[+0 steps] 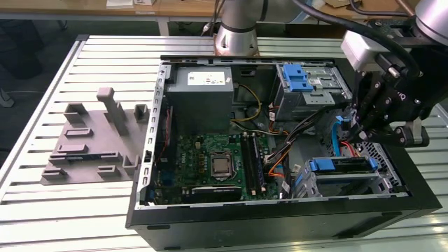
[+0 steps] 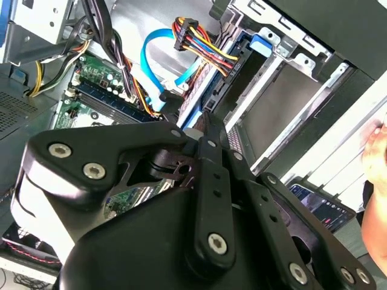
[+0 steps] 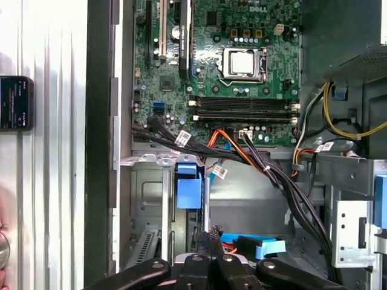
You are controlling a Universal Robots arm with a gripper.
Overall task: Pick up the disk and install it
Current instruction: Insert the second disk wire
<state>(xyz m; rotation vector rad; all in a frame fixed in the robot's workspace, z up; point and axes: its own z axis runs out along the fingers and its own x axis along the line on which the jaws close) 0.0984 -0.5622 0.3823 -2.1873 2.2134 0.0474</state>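
The disk [image 1: 343, 164] sits in the lower drive cage at the exterior view's right of the open computer case, its blue carrier tab [image 1: 322, 165] facing the motherboard. My gripper [image 1: 360, 137] hangs just above that cage. In the second wrist view the two black fingers meet at one tip, so the gripper [image 2: 207, 124] is shut, right at the disk's blue-edged frame [image 2: 192, 101]; whether it touches is unclear. In the first wrist view the gripper [image 3: 211, 238] is beside the blue tab [image 3: 188, 187].
Bundled cables [image 1: 280, 152] and a blue flat cable [image 2: 151, 66] run close to the cage. The case also holds the grey power-supply box [image 1: 199, 100], the motherboard [image 1: 217, 160] and an upper bay with a blue latch [image 1: 301, 79]. A grey fixture plate [image 1: 91, 142] lies on the table.
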